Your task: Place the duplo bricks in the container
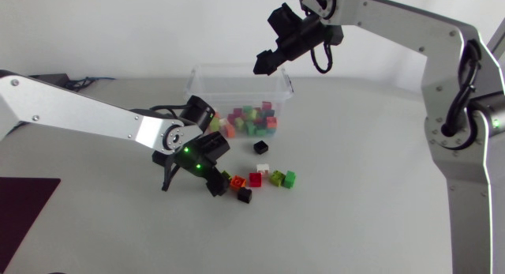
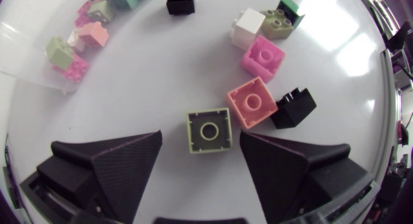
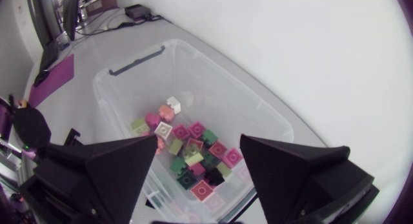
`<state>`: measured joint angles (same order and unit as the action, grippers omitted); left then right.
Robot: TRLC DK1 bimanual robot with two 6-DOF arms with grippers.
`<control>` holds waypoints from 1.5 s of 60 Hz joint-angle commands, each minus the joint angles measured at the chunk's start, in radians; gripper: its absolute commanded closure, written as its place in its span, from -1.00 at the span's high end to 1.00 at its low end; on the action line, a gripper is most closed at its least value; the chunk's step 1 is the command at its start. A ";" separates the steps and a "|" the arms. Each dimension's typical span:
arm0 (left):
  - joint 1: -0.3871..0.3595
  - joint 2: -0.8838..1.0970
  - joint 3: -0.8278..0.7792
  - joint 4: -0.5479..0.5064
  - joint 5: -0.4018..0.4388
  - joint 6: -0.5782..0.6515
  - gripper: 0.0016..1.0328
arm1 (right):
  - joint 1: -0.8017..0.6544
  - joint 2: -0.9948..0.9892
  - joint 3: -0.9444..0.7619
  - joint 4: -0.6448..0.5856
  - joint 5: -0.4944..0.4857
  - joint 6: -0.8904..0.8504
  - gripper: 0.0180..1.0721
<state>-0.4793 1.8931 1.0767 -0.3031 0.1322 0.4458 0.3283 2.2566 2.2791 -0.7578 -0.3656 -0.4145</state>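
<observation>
Left gripper (image 2: 201,136) wide open, straddling olive brick (image 2: 209,130) without touching. Salmon brick (image 2: 251,102) and black brick (image 2: 293,108) crowd one finger. Right gripper (image 3: 198,145) open above container (image 3: 253,105).

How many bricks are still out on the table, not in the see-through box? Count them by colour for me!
Black plastic duplo bricks: 2
White plastic duplo brick: 1
Red plastic duplo brick: 1
Orange plastic duplo brick: 1
Green plastic duplo bricks, light and dark: 3
Total: 8
</observation>
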 commanded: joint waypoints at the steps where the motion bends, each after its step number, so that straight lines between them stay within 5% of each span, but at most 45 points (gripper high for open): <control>1: -0.008 0.043 0.032 0.013 0.014 -0.007 0.41 | 0.000 -0.081 -0.092 0.005 0.002 0.003 0.93; 18: 0.002 0.086 0.052 0.025 0.041 -0.009 -0.49 | -0.008 -0.404 -0.563 0.094 0.004 -0.084 0.93; 44: 0.062 -0.184 0.051 -0.082 0.095 -0.012 -0.58 | -0.020 -0.647 -1.123 0.100 0.047 -0.314 0.93; 60: 0.116 -0.287 0.224 -0.108 0.132 -0.102 -0.58 | 0.028 -0.562 -1.221 0.173 0.086 -0.336 0.93; 90: 0.143 -0.046 0.582 -0.044 0.133 -0.240 -0.58 | 0.063 -0.539 -1.323 0.261 0.103 -0.331 0.93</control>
<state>-0.3466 1.7969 1.5948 -0.3416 0.2573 0.2329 0.3912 1.6966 0.9844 -0.5079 -0.2642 -0.7269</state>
